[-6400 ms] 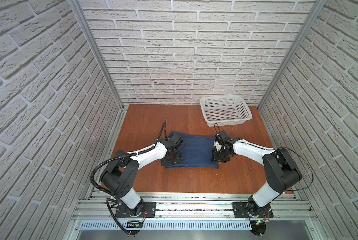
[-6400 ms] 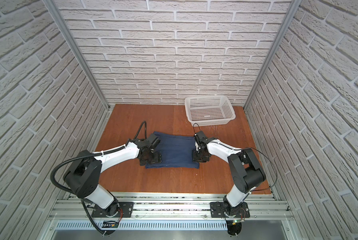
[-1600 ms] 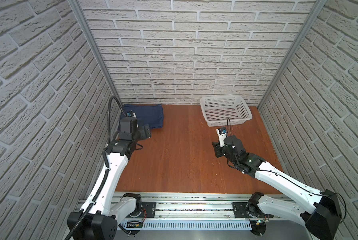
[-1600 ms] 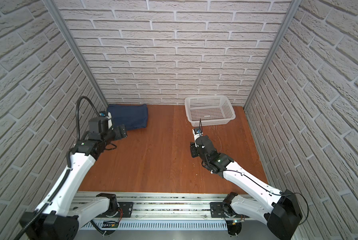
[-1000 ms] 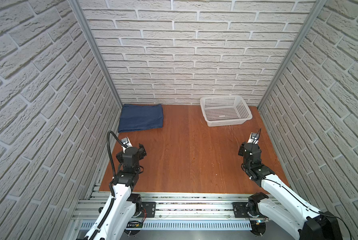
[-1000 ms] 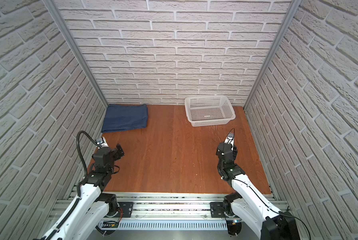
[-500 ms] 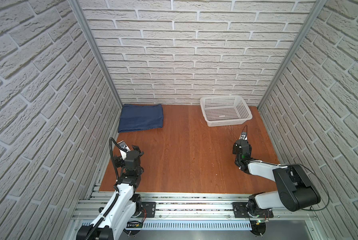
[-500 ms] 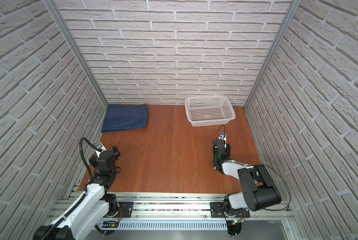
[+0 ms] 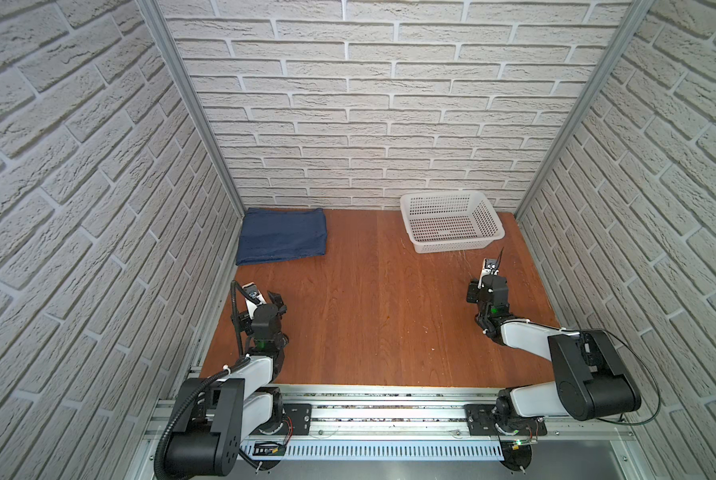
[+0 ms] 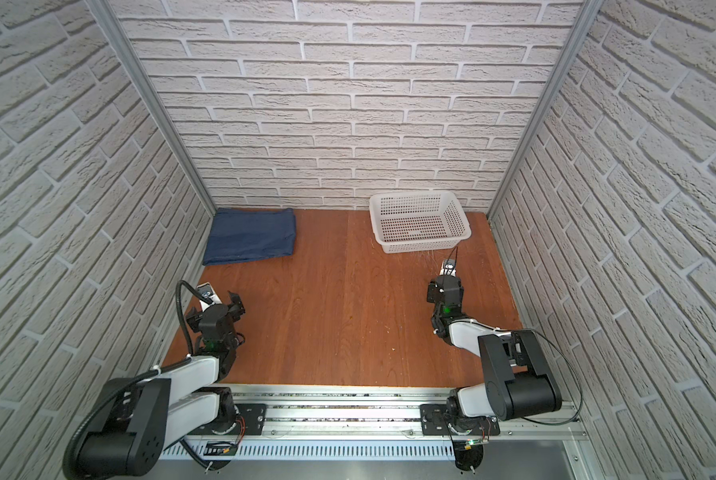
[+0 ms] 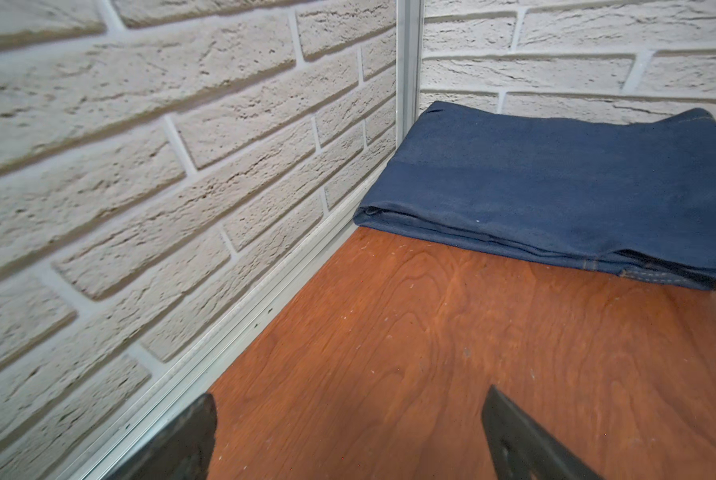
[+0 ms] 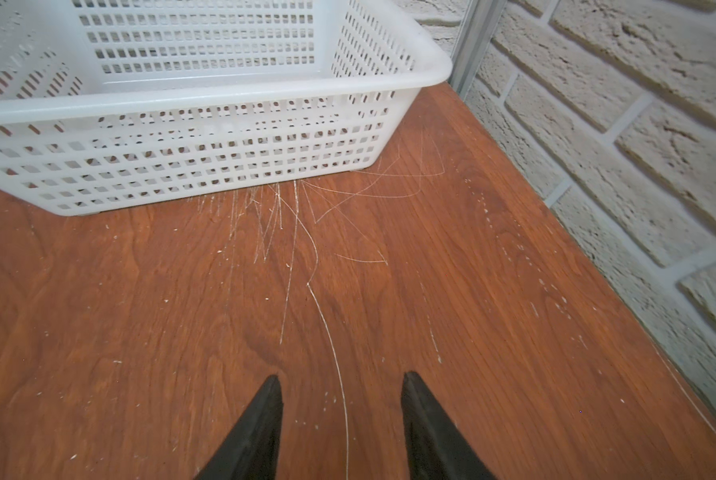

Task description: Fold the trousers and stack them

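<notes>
in back-left corner: trousers (image 9: 282, 235) folded, flat denim rectangle

- Setting: a robotics lab test cell.
- Brick-pattern wall panels (image 9: 389, 104) close three sides and meet at bare aluminium posts (image 9: 191, 104) in the corners.
- A wooden worktop (image 9: 368, 324) fills the enclosure. The right wrist view shows it scratched.
- The left arm (image 9: 260, 365) and right arm (image 9: 526, 334) are mounted on an aluminium rail (image 9: 389, 411) along the front edge.
- A slotted cable duct (image 9: 389, 449) runs below the rail.

A white perforated basket (image 9: 456, 246) stands on the scratched wooden tabletop (image 9: 381, 311), near the back brick wall (image 9: 368, 104).
</notes>
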Robot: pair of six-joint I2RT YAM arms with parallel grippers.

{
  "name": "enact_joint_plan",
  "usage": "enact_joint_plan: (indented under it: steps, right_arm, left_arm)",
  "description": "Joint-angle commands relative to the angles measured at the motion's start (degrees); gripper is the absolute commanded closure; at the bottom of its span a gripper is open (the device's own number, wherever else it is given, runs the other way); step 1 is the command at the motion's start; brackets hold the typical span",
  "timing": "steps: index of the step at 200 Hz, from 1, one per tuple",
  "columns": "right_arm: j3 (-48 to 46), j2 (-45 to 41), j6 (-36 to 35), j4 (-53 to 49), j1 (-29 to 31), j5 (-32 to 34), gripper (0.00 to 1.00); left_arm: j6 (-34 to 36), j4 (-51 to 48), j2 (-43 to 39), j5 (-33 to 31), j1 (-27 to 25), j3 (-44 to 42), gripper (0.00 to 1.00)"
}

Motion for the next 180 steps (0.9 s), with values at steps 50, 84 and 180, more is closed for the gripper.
enact_joint_plan:
  steps: [50, 84, 180]
  right_arm:
    - [11.12, 4.74, -3.51, -11.47, 0.14, -8.12, 0.50]
    - [15.22, 8.19, -4.90, -16.62, 1.07, -9.20, 0.79]
    - [-2.94, 0.67, -2.16, 9.39, -1.40, -9.92, 0.00]
  left_arm:
    - [4.21, 30.92, 22.91, 16.25, 3.48, 2.37, 0.02]
    - [7.23, 19.82, 25.25, 20.27, 2.48, 9.46, 0.02]
    - [5.22, 7.69, 23.79, 18.31, 3.08, 14.48, 0.02]
